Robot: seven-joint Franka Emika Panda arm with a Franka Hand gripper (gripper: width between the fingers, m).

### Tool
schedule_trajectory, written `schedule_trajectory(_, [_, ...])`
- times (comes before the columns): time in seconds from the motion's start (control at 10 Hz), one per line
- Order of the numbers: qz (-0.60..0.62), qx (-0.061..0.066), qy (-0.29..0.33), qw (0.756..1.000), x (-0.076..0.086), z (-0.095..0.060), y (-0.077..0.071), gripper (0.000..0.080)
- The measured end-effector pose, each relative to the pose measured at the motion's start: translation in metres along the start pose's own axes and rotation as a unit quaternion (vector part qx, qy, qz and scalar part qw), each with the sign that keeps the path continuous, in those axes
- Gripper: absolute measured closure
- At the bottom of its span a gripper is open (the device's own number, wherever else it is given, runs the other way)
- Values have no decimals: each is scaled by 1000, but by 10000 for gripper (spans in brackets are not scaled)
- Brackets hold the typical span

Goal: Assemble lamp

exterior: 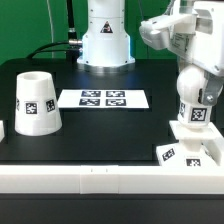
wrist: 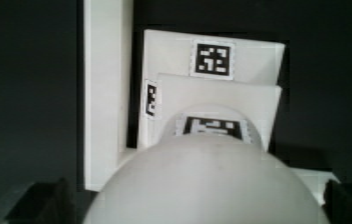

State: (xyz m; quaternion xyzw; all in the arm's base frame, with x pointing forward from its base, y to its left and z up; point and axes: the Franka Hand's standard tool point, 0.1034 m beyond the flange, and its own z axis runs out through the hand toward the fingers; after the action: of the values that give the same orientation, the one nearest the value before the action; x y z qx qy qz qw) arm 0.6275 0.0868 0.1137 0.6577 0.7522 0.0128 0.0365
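Exterior view and wrist view: lamp assembly, judged to be at the bulb-to-base step. The bulb stands upright over the flat square base. The base lies on the black worktop at the exterior view's right, just behind the white front rail. The claw reaches down from above with its 2 fingers flanking the bulb's ball head. In the wrist view that head fills the space between the dark, blurred fingers, so the bulb sits directly between them, with the base beyond it. Whether the pads press on the head or only bracket it cannot be told, so the claw's state is left undecided. Whether the bulb's foot has entered the base's socket is hidden in both views. The shade rests mouth-down at the exterior view's left, well apart and not yet fitted. The marker board lies between the shade and the base. To do the step well, keep the bulb's axis vertical and centred over the socket, and seat it with light downward pressure. Turn it about that axis in short strokes without side load, because the base looks unfixed and could slide or pivot on the worktop. A tilted entry would probably jam the joint.
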Motion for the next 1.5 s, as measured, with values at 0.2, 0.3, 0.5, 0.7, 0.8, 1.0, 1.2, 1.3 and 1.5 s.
schedule_trajectory(0.2, [-18, 1, -3, 1000, 0, 2, -1, 112])
schedule_trajectory(0.3, [-17, 1, -3, 1000, -1, 2, -1, 226])
schedule_trajectory(0.5, [-9, 1, -3, 1000, -1, 2, -1, 226])
schedule_trajectory(0.7, [-2, 1, -3, 1000, -2, 2, -1, 226])
schedule_trajectory(0.8, [31, 2, -1, 1000, -2, 2, -1, 226])
schedule_trajectory(1.0, [134, 3, 1, 991, -2, 3, -1, 225])
schedule_trajectory(1.2, [253, 4, 3, 968, -2, 3, -2, 225])
schedule_trajectory(1.3, [291, 5, 3, 957, -2, 3, -2, 225])
schedule_trajectory(1.5, [412, 13, 10, 911, 0, 3, -3, 223])
